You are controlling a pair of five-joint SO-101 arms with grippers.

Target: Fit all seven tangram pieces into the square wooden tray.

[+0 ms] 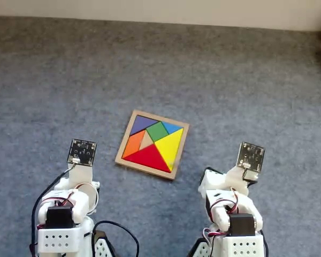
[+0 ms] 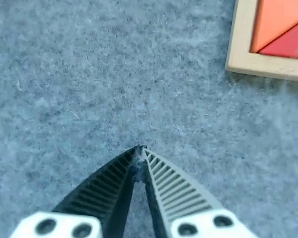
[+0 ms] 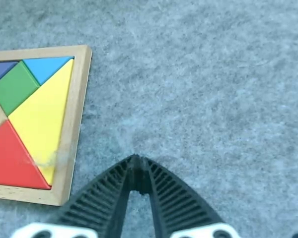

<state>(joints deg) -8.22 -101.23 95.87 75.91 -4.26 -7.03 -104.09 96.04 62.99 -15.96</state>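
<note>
The square wooden tray (image 1: 181,151) lies in the middle of the grey carpet, turned slightly. Its coloured pieces fill it: a red triangle (image 1: 148,157), a yellow triangle (image 1: 169,146), an orange piece (image 1: 132,143), a green square (image 1: 157,131), a dark blue piece (image 1: 142,124), a light blue triangle (image 1: 171,127) and a small tan triangle (image 1: 145,142). My left gripper (image 2: 140,149) is shut over bare carpet beside the tray's corner (image 2: 238,62). My right gripper (image 3: 136,158) is shut too, empty, on the carpet near the tray's rim (image 3: 73,129) by the yellow triangle (image 3: 42,116).
Both arms sit at the near edge, left arm (image 1: 64,209) and right arm (image 1: 232,206), either side of the tray. Grey carpet stretches all around. A pale wall strip (image 1: 160,10) runs along the far edge.
</note>
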